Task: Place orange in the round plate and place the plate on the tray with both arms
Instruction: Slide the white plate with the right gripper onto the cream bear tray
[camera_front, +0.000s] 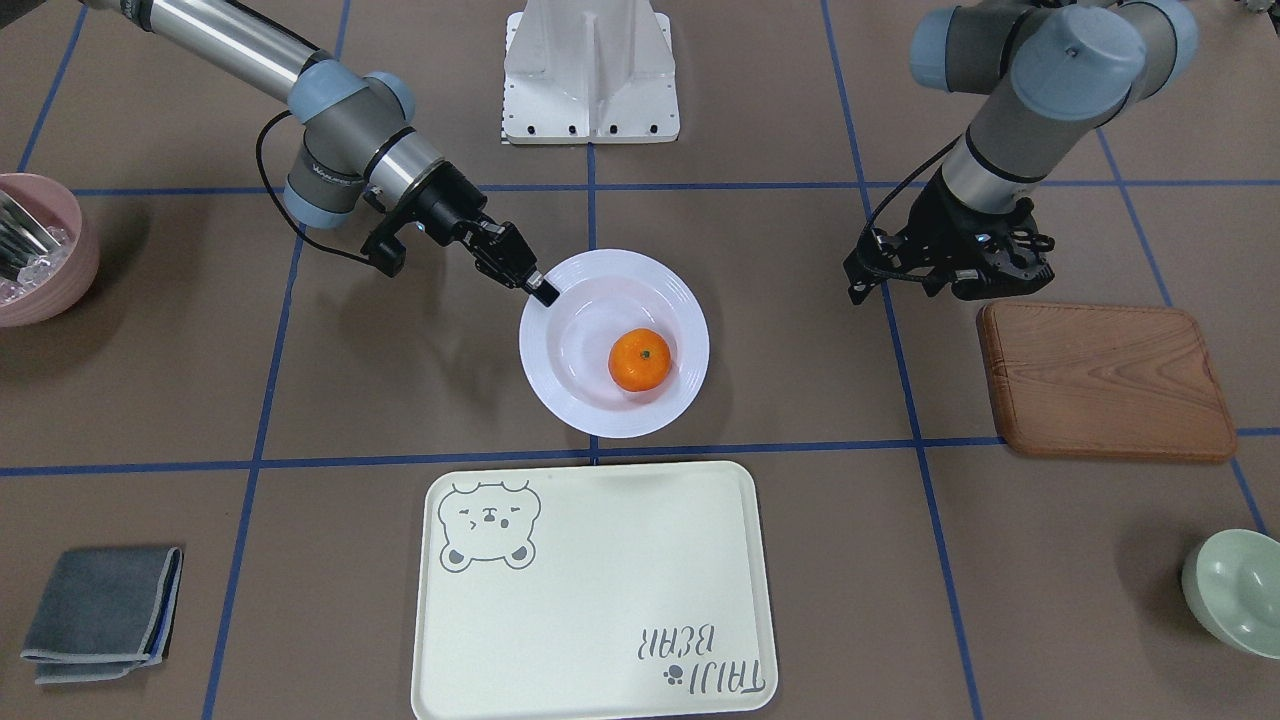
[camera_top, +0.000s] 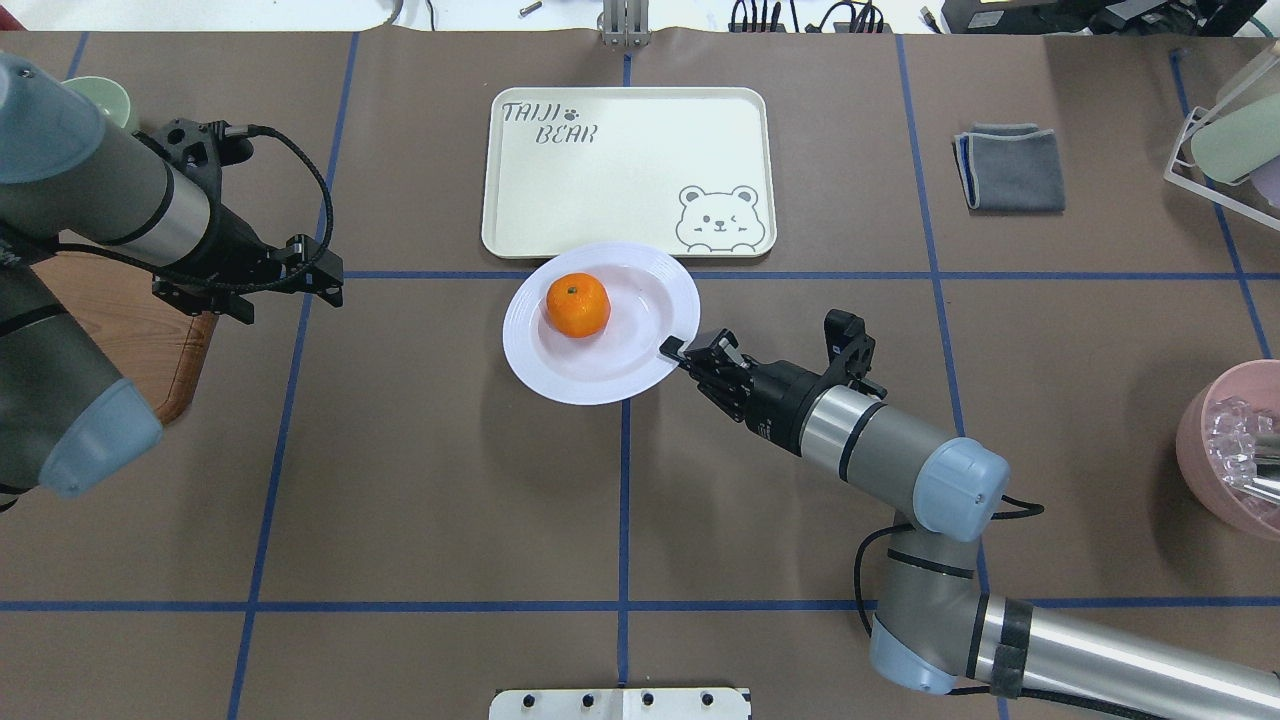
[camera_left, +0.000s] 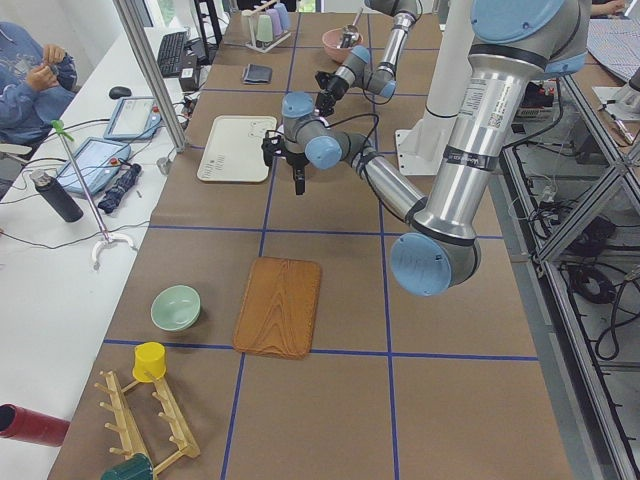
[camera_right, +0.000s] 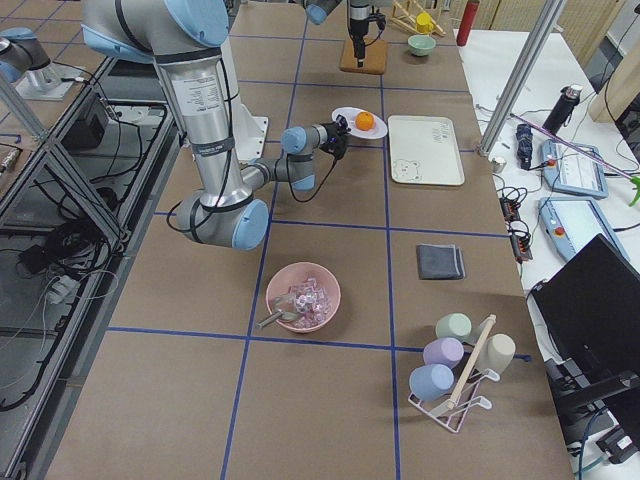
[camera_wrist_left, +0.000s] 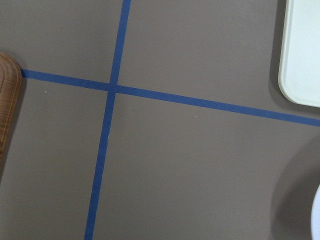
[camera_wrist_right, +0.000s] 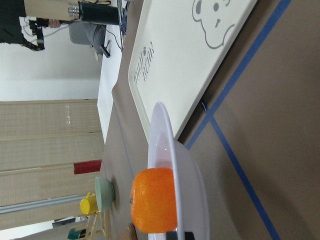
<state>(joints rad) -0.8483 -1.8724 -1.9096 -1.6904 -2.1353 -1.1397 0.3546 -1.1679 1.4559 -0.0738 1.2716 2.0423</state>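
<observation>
On the left, my left arm's black fingers (camera_top: 322, 280) hang over the brown worktop (camera_top: 450, 450), well apart from the plate. They are spread wide. In the middle, the small bright orange (camera_top: 578, 305) already sits in the shiny white round plate (camera_top: 560, 385). On the right, my right arm's black fingers (camera_top: 672, 348) pinch the plate's rim. The plate is in the air just beside the big cream-yellow tray (camera_top: 620, 180), not on it. I think setting it on the tray is the part that is left.

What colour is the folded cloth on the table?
The cloth is dark grey with a lighter edge; the front-facing view shows it best.
</observation>
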